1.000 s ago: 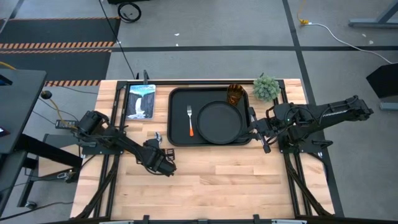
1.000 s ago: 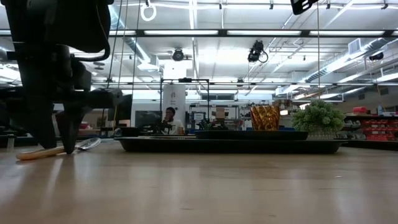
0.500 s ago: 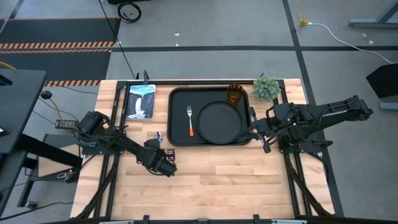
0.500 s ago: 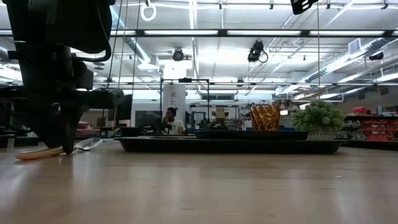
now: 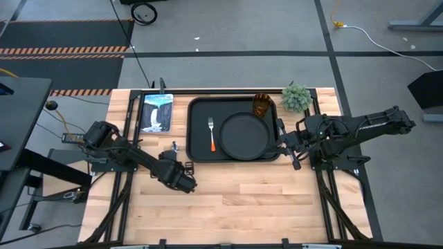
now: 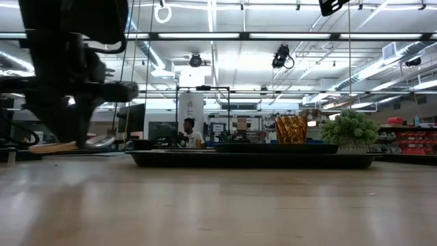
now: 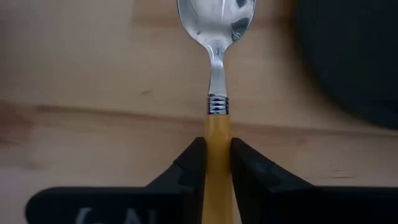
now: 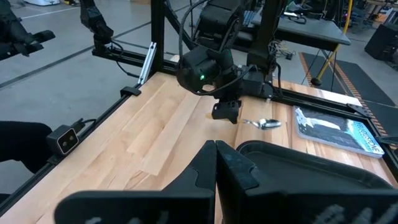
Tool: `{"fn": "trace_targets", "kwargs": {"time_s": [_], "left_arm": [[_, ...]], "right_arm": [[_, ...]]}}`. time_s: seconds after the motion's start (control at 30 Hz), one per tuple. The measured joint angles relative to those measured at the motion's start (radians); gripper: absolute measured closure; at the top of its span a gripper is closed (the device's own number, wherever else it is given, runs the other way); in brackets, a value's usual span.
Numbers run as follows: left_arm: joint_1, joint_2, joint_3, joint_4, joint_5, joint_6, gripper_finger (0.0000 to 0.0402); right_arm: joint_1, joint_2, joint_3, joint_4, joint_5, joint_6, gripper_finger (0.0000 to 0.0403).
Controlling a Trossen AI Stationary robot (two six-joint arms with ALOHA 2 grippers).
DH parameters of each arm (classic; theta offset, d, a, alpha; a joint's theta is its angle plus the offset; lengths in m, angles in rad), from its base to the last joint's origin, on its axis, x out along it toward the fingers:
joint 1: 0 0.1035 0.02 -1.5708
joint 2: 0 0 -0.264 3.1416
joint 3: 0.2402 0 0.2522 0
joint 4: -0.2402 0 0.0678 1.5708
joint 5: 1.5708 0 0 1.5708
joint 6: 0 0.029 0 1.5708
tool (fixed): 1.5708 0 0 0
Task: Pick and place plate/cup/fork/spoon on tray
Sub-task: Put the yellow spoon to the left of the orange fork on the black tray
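My left gripper (image 5: 174, 160) is shut on the spoon (image 7: 216, 37), which has a silver oval bowl and an orange handle, just left of the black tray (image 5: 197, 131). On the tray lie the round black plate (image 5: 243, 135) and the orange-handled fork (image 5: 212, 134), and the amber cup (image 5: 261, 105) stands at the tray's far side. My right gripper (image 5: 282, 146) is shut and empty at the tray's right rim; it also shows in the right wrist view (image 8: 216, 163). My left gripper pinches the spoon's orange handle (image 7: 217, 132) between its two fingers, a little behind the ribbed metal collar. The fingers (image 6: 72, 130) come from above, slanting toward the far edge. The spoon (image 6: 82, 144) is lifted clear of the table, about level, its bowl toward the far edge.
A small green potted plant (image 5: 296, 97) stands at the tray's far right corner. A flat printed package (image 5: 156, 112) lies at the far left of the table. Bare wood (image 5: 235, 200) runs along the near half.
My left gripper has risen and gone a little toward the far edge, now shut on the spoon. The spoon, which lay on the table, now hangs about level, clear of the wood.
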Motion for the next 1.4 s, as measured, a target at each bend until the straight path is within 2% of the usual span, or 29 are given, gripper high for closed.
{"fn": "trace_targets", "kwargs": {"time_s": [0.27, 0.4, 0.6, 0.73, 0.97, 1.1, 1.27, 1.4], "left_arm": [[0.101, -0.046, 0.029, 0.012, -0.159, 0.108, 0.0339], [0.201, -0.046, 0.055, 0.054, -0.196, 0.243, 0.0336], [0.365, -0.041, 0.055, 0.282, -0.196, 0.516, 0.0336], [0.448, -0.034, 0.055, 0.376, -0.189, 0.634, 0.0336], [0.529, 0.021, 0.055, 0.454, -0.172, 0.725, 0.0336], [0.565, 0.072, 0.056, 0.534, -0.113, 0.778, 0.0336], [0.591, 0.147, 0.056, 0.553, -0.045, 0.776, 0.0335], [0.592, 0.169, 0.060, 0.557, -0.048, 0.748, 0.0334]], "right_arm": [[0.000, 0.000, 0.000, 0.009, 0.000, -0.002, 0.0394], [0.000, 0.000, 0.000, 0.008, 0.000, -0.002, 0.0394], [0.000, 0.000, 0.000, 0.008, 0.000, 0.001, 0.0394], [0.000, 0.000, 0.000, 0.007, 0.000, 0.001, 0.0394], [0.000, 0.000, 0.000, 0.008, 0.000, 0.001, 0.0394], [0.000, 0.000, 0.000, 0.009, 0.000, -0.001, 0.0394], [-0.001, 0.000, 0.000, 0.007, 0.000, 0.001, 0.0394], [-0.001, 0.000, 0.000, 0.007, 0.000, 0.001, 0.0394]]}}
